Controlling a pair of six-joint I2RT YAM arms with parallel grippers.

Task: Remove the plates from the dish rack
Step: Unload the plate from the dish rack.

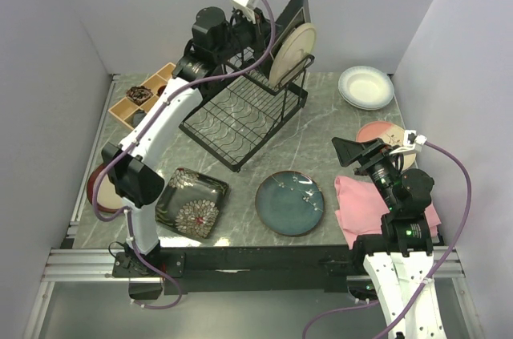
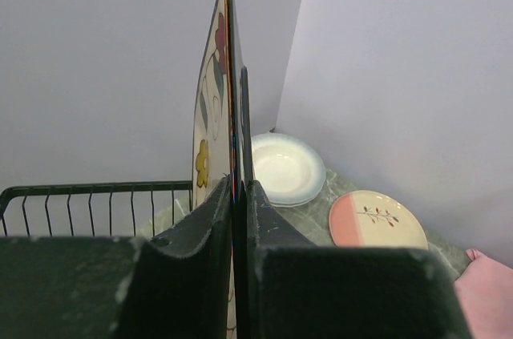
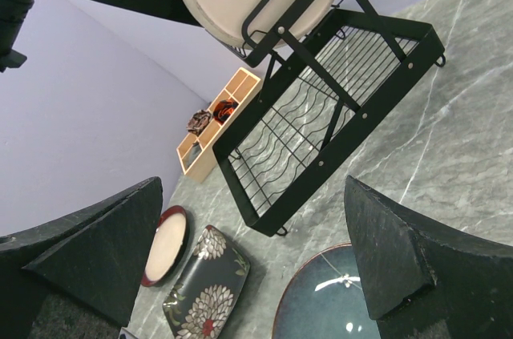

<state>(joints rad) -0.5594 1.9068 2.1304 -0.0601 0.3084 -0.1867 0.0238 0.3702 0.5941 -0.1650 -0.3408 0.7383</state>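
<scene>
The black wire dish rack [image 1: 240,119] stands at the back middle of the table. Its upright frame holds a round cream plate [image 1: 292,54] and, behind it, a square plate [image 1: 295,10] leaning upright. My left gripper [image 1: 258,30] is shut on that square plate's edge. In the left wrist view the plate [image 2: 210,115] stands edge-on between the two fingers, cream with coloured flowers, with the left gripper [image 2: 239,195] pinching it. My right gripper [image 1: 365,151] hangs open over the right side with nothing in it. In its own view the right gripper [image 3: 252,195] looks toward the rack [image 3: 321,115].
Plates lie on the table: black flowered square [image 1: 191,203], teal round [image 1: 290,203], white [image 1: 366,86], pink-and-cream [image 1: 385,135], brown-rimmed [image 1: 100,187]. A pink cloth [image 1: 377,207] lies at the front right. A wooden compartment tray [image 1: 140,98] sits at the back left. Walls close three sides.
</scene>
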